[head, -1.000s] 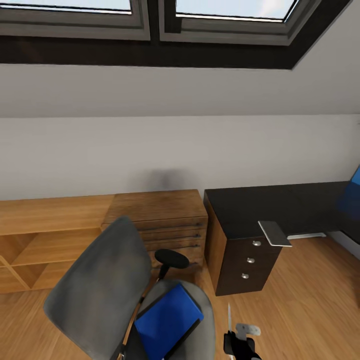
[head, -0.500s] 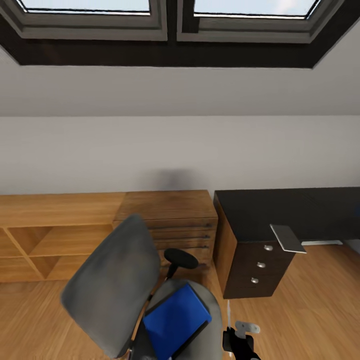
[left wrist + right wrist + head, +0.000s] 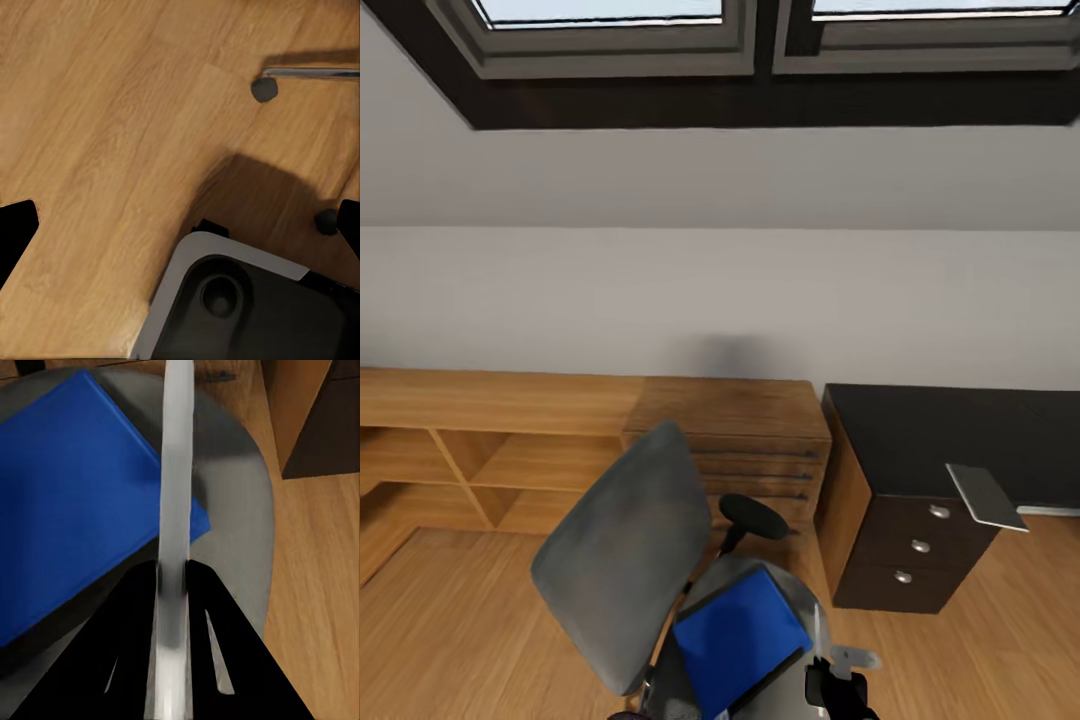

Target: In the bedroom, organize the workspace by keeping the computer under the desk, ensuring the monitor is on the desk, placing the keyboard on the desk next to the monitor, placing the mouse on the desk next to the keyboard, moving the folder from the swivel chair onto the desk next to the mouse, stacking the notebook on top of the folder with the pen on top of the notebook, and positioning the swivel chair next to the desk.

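Head view puts your right end effector (image 3: 830,672) at six o'clock, clenched on the pen (image 3: 174,510), held upright to clear the folder (image 3: 738,638) lying on the swivel chair (image 3: 622,570); the desk (image 3: 940,430) sits at four o'clock. Left end effector's grip: open and empty.

Between my right gripper's (image 3: 174,577) matt black fingers sits the smooth pale pen (image 3: 175,510); swivel chair (image 3: 622,565) grey cloth (chrome base), folder (image 3: 738,638) smooth blue, desk (image 3: 945,440) glossy black, floor (image 3: 112,112) grained wood.
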Tool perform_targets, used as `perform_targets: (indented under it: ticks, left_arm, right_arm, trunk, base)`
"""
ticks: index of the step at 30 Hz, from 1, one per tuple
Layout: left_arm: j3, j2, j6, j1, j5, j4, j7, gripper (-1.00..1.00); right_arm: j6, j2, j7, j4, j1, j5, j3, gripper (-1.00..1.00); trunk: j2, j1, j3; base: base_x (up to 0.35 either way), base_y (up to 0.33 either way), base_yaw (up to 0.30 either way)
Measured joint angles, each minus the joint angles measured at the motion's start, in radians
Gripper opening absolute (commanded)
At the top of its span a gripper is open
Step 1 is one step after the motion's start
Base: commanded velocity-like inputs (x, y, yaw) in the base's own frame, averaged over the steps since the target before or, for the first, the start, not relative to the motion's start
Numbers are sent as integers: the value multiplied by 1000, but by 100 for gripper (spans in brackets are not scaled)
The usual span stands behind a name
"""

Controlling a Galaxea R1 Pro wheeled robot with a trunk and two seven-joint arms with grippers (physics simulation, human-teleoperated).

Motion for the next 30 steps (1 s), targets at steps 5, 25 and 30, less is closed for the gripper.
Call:
perform_targets:
  ticks: [5,25,30]
  left_arm:
    - [0,0,0,-1,-1,0,0,100]
    - [-2,0,-5,-1,-2,0,0,100]
    - [-2,0,-6,-1,-2,0,-1,100]
  right_arm:
    - [0,-1,0,2,0,0,0,-100]
    - [0,1,0,4,0,0,0,-100]
    - [0,1,0,4,0,0,0,-100]
  trunk:
    - [0,0,-4]
    - [0,0,-5]
    - [0,0,-5]
  base:
    - [-98,-94,90]
    - [-102,-199,8]
    - [125,-161,0]
